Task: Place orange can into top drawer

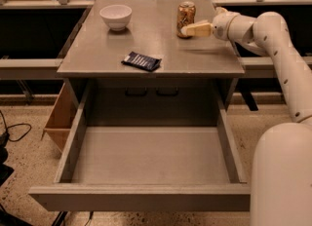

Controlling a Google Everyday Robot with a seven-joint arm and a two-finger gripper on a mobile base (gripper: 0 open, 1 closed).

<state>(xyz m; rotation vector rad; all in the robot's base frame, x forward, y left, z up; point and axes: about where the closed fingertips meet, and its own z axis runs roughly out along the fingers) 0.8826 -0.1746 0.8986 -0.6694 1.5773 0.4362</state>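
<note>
I see the orange can (185,18) upright on the tabletop (156,49), back right, well apart from the pulled-out top drawer (141,197) below. My gripper (186,31) sits level at the can's right side, touching or just beside it; it is fully open and grips nothing
</note>
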